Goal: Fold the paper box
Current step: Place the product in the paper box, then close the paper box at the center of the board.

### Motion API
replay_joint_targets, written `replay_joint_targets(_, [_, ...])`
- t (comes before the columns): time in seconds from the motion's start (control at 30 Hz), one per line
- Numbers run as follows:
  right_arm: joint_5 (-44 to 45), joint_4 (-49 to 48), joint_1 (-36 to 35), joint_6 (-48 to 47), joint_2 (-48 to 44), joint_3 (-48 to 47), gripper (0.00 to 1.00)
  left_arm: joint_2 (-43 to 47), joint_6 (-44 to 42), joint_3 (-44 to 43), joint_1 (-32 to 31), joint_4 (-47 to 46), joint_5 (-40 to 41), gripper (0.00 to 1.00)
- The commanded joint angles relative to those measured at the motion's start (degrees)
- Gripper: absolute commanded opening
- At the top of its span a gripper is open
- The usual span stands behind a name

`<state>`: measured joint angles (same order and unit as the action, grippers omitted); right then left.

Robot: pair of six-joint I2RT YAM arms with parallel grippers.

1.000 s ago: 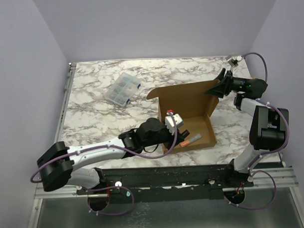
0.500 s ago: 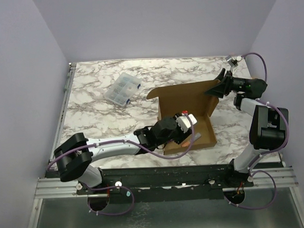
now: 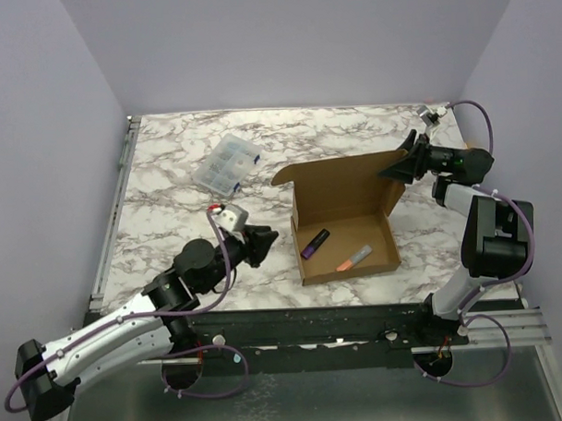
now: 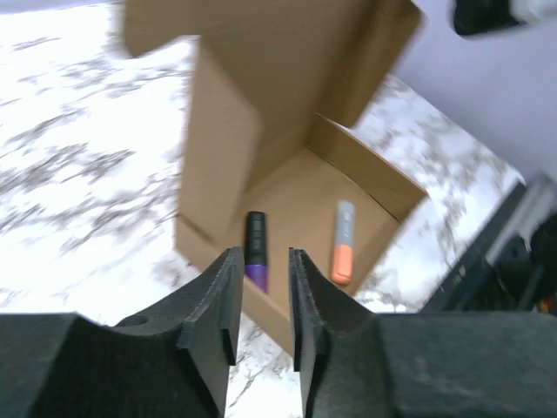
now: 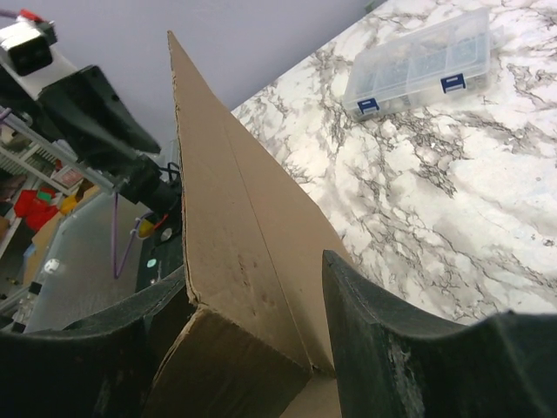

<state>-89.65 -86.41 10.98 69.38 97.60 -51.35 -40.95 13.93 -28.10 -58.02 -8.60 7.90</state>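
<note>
From above, the left gripper hangs over the marble table, with the paper box just ahead of it. The right gripper's open jaws stand around the corner of the raised lid.

The left wrist view shows its jaws slightly parted and empty. Beyond them a purple marker and an orange marker lie inside the box.

In the right wrist view cardboard stands between the open jaws, and a clear plastic case lies well ahead.

I read the paper box as plain brown, on a table patterned white marble with grey veins. Inside it I see a black-and-purple marker and a grey-and-orange marker. The plastic case toward the table's far edge is clear with blue latches.
</note>
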Motion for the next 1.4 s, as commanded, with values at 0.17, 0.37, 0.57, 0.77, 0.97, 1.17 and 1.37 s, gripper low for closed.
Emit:
replay_joint_targets(0.17, [-15.88,-15.89,0.35,0.22,-3.84,3.20,0.56,-7.12,10.42,2.54,10.35,-2.06,3.63,0.30])
replay_joint_targets(0.37, [-15.87,-15.98,0.31,0.50,-6.57,5.16,0.55,-21.93,12.17,2.69,16.27,-19.94,-7.55,0.32])
replay_joint_targets(0.57, [-15.89,-15.98,0.35,-0.13,-7.04,7.65,0.55,-30.27,14.76,2.80,17.25,-28.74,-13.78,0.32])
replay_joint_targets(0.77, [-15.77,-15.89,0.72,-1.76,-6.95,9.63,0.55,-34.11,15.60,2.43,17.62,-31.76,-16.29,0.32])
replay_joint_targets(0.97, [-15.82,-15.90,0.92,-2.98,-7.87,11.73,0.60,-35.24,16.86,3.31,17.70,-33.37,-17.55,0.31])
replay_joint_targets(1.17, [-15.78,-15.89,1.03,-2.22,-9.87,12.69,0.61,-35.05,17.01,4.77,17.84,-33.67,-17.61,0.31])
replay_joint_targets(1.37, [-15.81,-15.89,1.65,-0.47,-9.63,11.52,0.73,-34.48,15.66,6.44,19.59,-33.68,-18.79,0.32])
